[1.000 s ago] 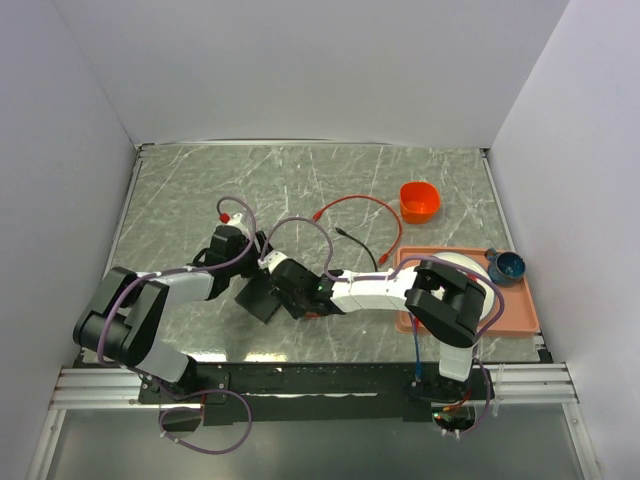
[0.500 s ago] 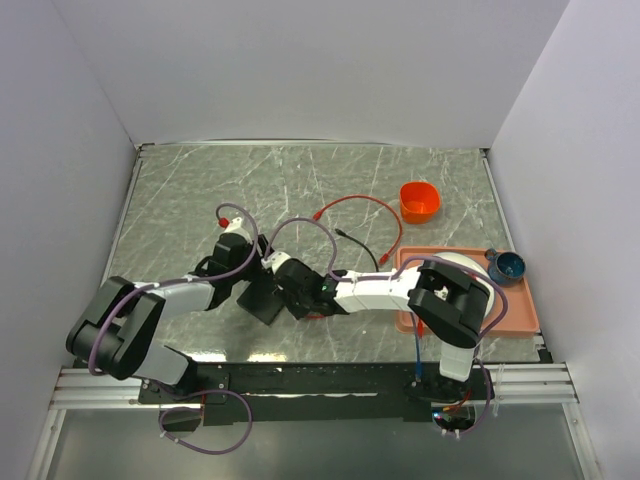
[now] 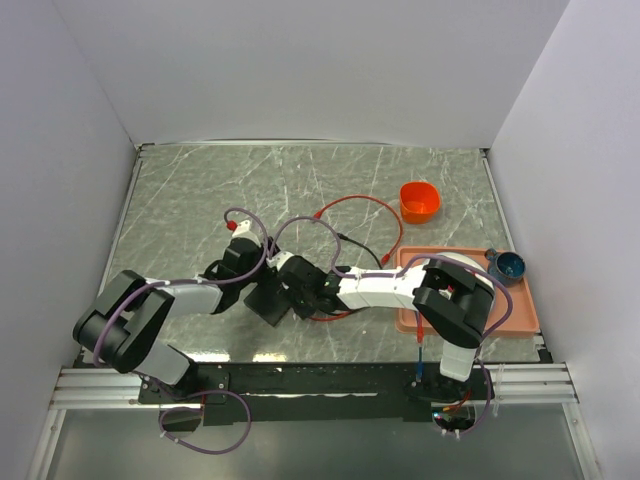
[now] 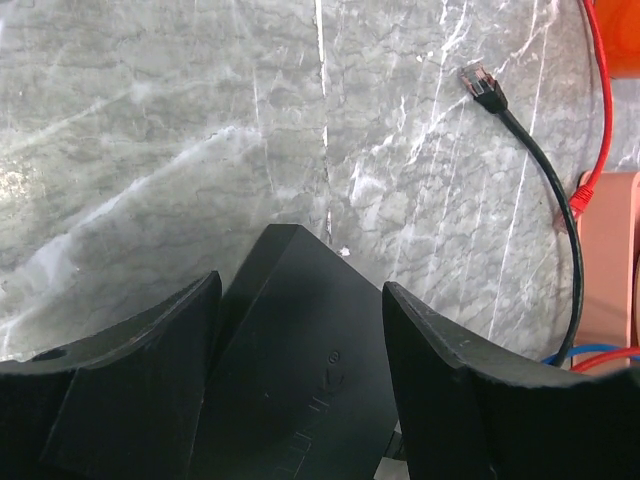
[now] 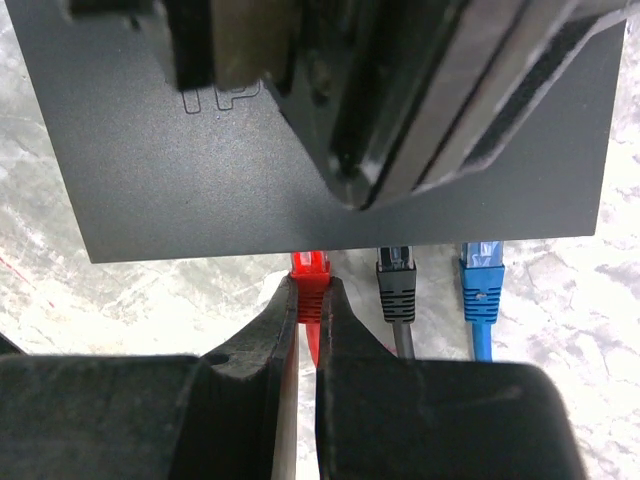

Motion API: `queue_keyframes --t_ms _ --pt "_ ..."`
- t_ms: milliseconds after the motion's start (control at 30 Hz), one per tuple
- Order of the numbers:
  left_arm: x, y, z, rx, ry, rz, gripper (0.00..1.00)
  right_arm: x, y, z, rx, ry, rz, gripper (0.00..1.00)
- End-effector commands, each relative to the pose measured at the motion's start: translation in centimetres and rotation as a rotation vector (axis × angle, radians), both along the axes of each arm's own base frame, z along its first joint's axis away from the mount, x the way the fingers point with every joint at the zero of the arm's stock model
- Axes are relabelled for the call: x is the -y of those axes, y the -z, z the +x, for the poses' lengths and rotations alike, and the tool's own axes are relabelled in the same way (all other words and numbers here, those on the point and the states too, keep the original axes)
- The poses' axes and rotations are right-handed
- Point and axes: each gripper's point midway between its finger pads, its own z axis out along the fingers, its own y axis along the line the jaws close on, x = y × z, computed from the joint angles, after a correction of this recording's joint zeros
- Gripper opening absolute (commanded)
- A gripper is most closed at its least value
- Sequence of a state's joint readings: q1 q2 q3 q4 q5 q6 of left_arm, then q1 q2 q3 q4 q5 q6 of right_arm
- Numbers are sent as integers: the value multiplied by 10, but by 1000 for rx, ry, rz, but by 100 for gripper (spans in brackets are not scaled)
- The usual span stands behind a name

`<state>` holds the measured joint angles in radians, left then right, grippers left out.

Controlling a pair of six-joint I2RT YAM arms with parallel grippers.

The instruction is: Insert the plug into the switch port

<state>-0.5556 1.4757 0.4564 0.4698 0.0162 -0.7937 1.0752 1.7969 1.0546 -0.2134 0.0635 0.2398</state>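
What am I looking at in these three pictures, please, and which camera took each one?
These are two robot arms bolted to a marble-patterned table, each ending in a two-finger gripper. The wide picture comes from a camera above and behind them; the other two come from cameras on the wrists. On the table lie a flat black box, an orange cup, a pink tray with a blue cup by its far corner, and a loose black cable. The right gripper is shut on a red plug at the box's edge, beside a black plug and a blue plug. The left gripper straddles the box's corner; whether it squeezes is unclear.
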Motion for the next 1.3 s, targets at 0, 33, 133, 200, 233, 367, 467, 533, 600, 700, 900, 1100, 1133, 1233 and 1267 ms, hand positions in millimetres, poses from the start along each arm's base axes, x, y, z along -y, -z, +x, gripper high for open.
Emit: queue_keyframes --t_ms 0,33,133,200,233,367,467,533,600,700,900,1100,1133,1233,1267 --pt "55 31 -133 -463 331 -156 68 -62 -128 118 388 241 440 0" --pt "52 32 -132 -459 323 -149 68 -61 -126 117 385 237 436 0" --pt "47 32 -128 -453 292 -115 69 -57 -121 118 382 243 416 0" --pt "41 34 -124 -447 258 -82 72 -53 -119 117 377 245 409 0" --pt "40 33 -120 -439 244 -74 72 -50 -113 116 370 245 397 0" --pt "24 36 -103 -430 168 -32 78 -42 -104 109 354 232 371 0" --pt "10 35 -82 -413 113 -34 81 -35 -90 100 325 217 346 0" --pt "2 32 -68 -391 80 -20 82 -32 -80 92 292 201 332 5" --pt "-10 29 -52 -371 40 -13 83 -28 -68 85 255 193 311 7" --pt "-20 25 -33 -353 6 -3 84 -20 -52 73 212 184 290 14" --pt "-34 23 -9 -346 -36 33 85 -3 -39 56 171 177 273 35" --pt "-51 -4 22 -261 -84 118 87 8 -49 38 137 125 281 72" --pt "-53 -8 26 -252 -90 133 87 10 -51 34 128 114 275 77" --pt "-54 -24 43 -207 -93 174 88 8 -58 29 110 89 266 86" --pt "-54 -28 47 -194 -84 182 88 12 -57 26 96 83 248 87"
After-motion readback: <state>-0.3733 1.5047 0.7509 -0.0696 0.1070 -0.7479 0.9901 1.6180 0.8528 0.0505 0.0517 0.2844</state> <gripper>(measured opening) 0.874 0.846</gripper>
